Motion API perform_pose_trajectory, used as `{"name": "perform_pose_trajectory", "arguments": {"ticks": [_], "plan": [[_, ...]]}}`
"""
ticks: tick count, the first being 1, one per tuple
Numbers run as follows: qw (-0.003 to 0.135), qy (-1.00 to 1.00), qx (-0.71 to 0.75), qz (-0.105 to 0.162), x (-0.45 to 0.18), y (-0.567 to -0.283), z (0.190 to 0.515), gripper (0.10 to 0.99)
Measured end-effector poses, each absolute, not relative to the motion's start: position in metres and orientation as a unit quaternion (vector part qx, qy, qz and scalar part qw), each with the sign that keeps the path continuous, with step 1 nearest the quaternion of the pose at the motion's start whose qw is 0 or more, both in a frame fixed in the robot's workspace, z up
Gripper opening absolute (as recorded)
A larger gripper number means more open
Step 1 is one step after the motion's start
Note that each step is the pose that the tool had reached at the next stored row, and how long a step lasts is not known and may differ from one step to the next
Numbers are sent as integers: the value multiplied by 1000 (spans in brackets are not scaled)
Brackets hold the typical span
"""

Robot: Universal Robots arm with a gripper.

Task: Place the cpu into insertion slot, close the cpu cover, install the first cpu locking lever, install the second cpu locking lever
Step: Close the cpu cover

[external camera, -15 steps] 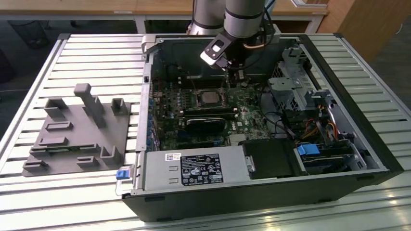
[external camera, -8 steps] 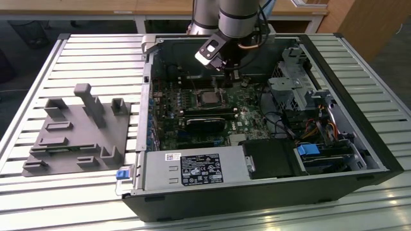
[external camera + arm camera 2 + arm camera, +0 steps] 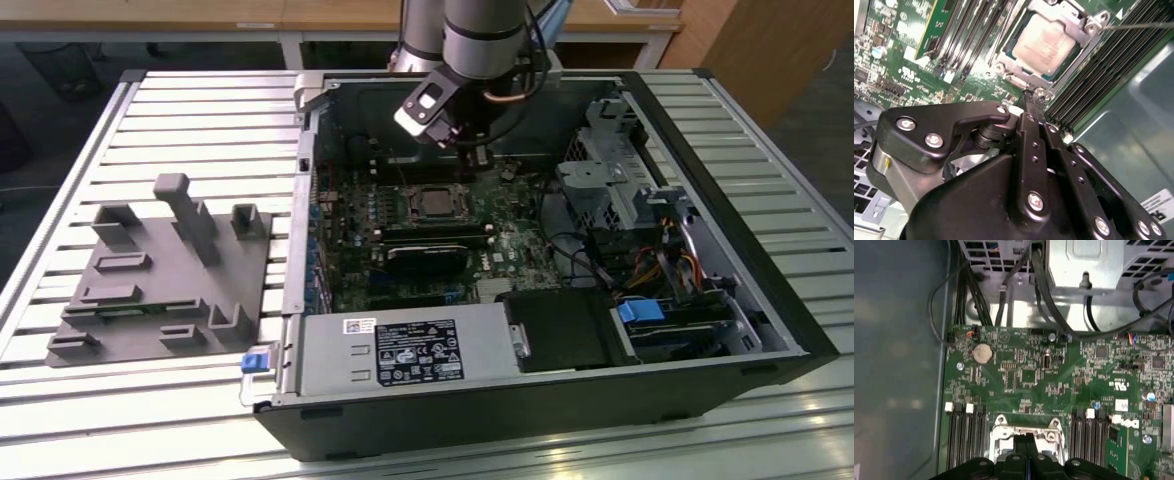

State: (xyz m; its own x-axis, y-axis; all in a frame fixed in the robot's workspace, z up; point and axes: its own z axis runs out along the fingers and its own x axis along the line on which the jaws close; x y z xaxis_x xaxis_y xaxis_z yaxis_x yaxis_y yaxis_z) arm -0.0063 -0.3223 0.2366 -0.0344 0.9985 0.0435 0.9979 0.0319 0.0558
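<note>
We see the arm reaching down into the open computer case (image 3: 787, 330), which lies on a slatted table (image 3: 200, 110); the gripper (image 3: 470, 152) hangs over the green circuit board (image 3: 514, 250), just beside the insertion slot (image 3: 433, 203), on its side away from the power supply box (image 3: 400, 355); in both wrist views the two black fingers (image 3: 1035, 145) are pressed together along their length with nothing between them, and the tip of the gripper (image 3: 1030, 97) sits close over the edge of the socket; we cannot tell whether it touches the metal there

The cpu (image 3: 1046, 42) lies in the slot, its pale silvery face showing through the window of the cpu cover (image 3: 1076, 25); the cover lies flat around it as a silvery frame; in the first wrist view the same frame (image 3: 995, 432) shows just ahead of the closed fingertips (image 3: 1021, 442); a thin metal rod (image 3: 1144, 24) runs out from one corner of the cover over the long black memory slots (image 3: 1104, 70); we cannot tell whether it is latched

More memory slots (image 3: 961, 440) flank the socket on either side, and a round coin cell (image 3: 982, 353) sits further up the board; on the exterior view's left, well apart from the case, a grey moulded fixture (image 3: 160, 270) rests on the table
</note>
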Motion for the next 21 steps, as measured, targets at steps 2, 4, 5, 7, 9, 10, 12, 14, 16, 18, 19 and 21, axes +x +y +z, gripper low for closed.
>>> {"name": "perform_pose_trajectory", "arguments": {"ticks": [2,4,5,7,9,10,12,14,16,18,19,21], "plan": [[4,718,695,35,-10,-322,236,106],[4,718,695,35,-14,-322,236,106],[4,718,695,35,-16,-322,236,106],[4,718,695,35,-21,-322,235,106],[4,718,695,35,-24,-322,233,106],[4,718,695,35,-25,-322,231,106],[4,718,695,35,-25,-322,228,106],[4,718,695,35,-25,-322,224,106],[4,718,695,35,-25,-322,222,106],[4,718,695,35,-26,-322,220,106],[4,718,695,35,-27,-322,218,106],[4,718,695,35,-29,-322,216,106]]}}
